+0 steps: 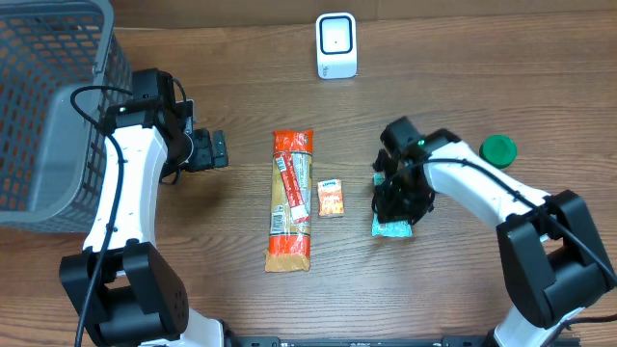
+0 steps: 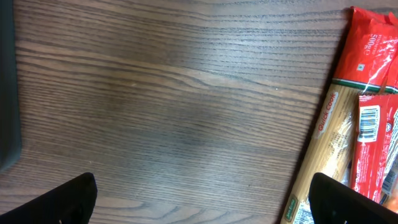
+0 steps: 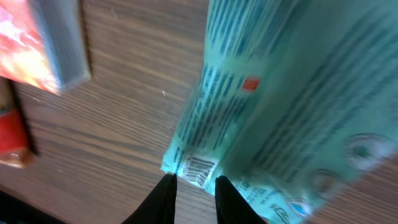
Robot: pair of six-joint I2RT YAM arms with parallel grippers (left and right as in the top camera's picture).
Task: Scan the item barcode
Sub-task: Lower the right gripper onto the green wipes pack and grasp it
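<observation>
A teal packet lies on the table under my right gripper. In the right wrist view the packet fills the right half, and its printed barcode sits at the corner just past my fingertips. The right gripper has its jaws a narrow gap apart, with wood showing between them and nothing held. The white scanner stands at the back centre. My left gripper hovers wide open over bare wood, left of the long pasta pack.
A small orange sachet lies between the pasta pack and the teal packet. A grey mesh basket fills the far left. A green lid sits at the right.
</observation>
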